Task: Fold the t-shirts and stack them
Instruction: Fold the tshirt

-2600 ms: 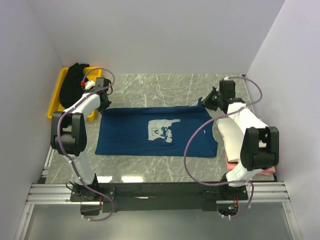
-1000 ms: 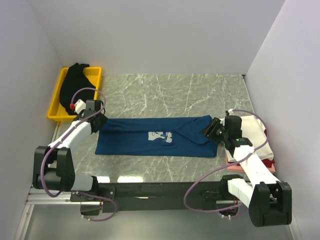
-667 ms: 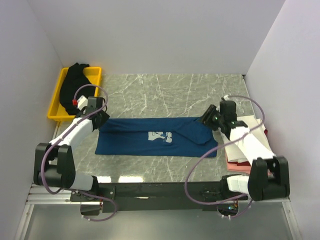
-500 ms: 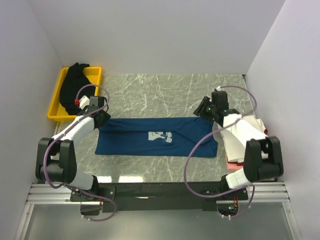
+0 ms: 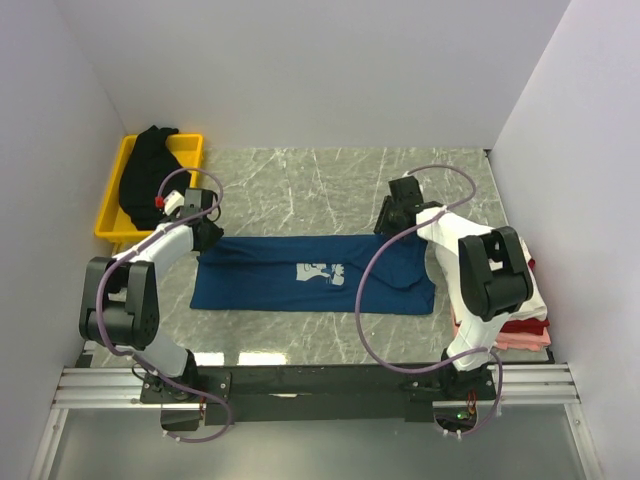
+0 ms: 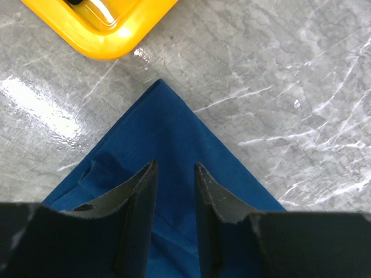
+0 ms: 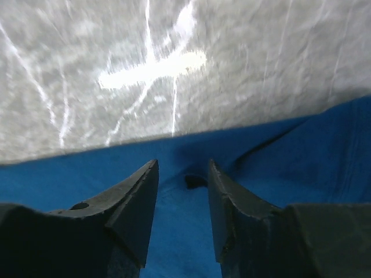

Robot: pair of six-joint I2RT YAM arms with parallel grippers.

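Right end effector (image 7: 181, 171) slid along tee (image 5: 270, 270) (seemingly empty).

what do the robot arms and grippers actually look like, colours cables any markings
The left arm and right arm have white links with bulky black joints and black bases. A loose mauve cable loops along each. A small red mark sits at the left wrist. The left gripper and right gripper each have two dark grey tapering fingers with finely toothed inner edges.
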